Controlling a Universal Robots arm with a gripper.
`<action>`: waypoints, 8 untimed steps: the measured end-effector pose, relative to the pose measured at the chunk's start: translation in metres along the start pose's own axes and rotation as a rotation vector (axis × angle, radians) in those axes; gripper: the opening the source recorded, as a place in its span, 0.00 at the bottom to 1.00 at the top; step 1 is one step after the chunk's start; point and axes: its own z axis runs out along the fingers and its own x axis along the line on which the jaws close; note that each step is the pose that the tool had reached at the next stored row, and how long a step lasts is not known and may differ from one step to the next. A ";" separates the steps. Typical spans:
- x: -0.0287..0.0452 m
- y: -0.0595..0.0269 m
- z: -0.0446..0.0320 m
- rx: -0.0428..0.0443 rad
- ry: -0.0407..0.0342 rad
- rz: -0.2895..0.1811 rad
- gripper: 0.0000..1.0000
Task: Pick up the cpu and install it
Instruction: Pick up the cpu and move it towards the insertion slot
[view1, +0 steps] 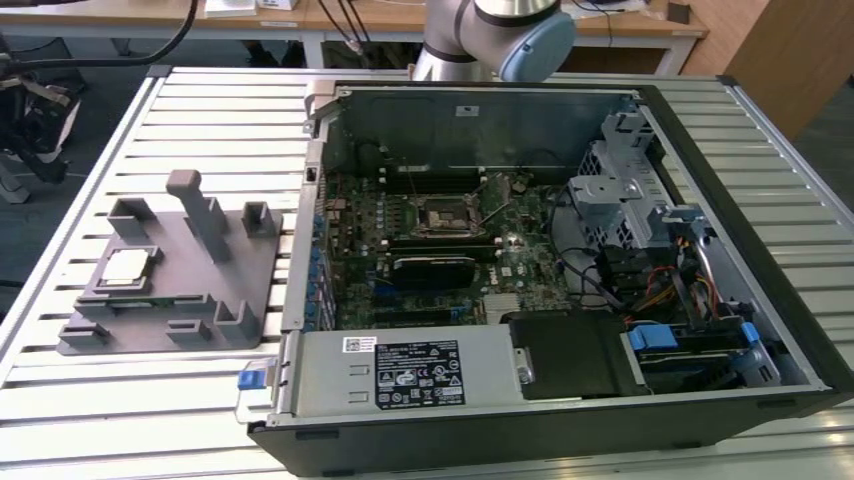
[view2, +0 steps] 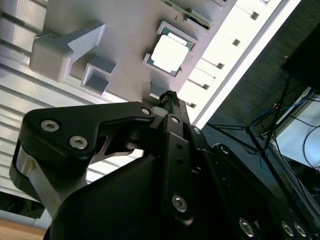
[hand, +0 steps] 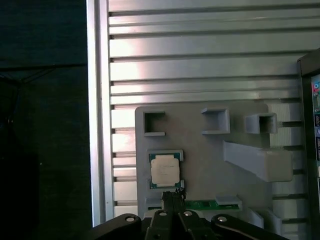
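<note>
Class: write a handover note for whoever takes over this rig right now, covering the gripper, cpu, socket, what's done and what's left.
Gripper: shut, empty, hanging over the holder block, clear of the cpu.
Cpu: lies in its recess on the holder block, on the exterior view's left of the computer case.
Socket: inside the case, without the cpu.
Done: nothing yet.
Left: pick-up and install.

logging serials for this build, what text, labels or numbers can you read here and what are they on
No text is legible enough to quote.
Large black label on the silver metal box in the computer case: print and symbols, too small to read.
Small white sticker beside it: too small.
White sticker on the case's inner wall: too small.
cpu top plate: nothing legible.
</note>
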 end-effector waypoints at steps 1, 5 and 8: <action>0.0000 -0.0001 0.0011 0.0010 0.0044 -0.002 0.11; 0.0000 -0.0003 0.0060 0.0018 0.0178 -0.004 0.11; -0.0001 -0.0004 0.0091 0.0021 0.0230 -0.004 0.11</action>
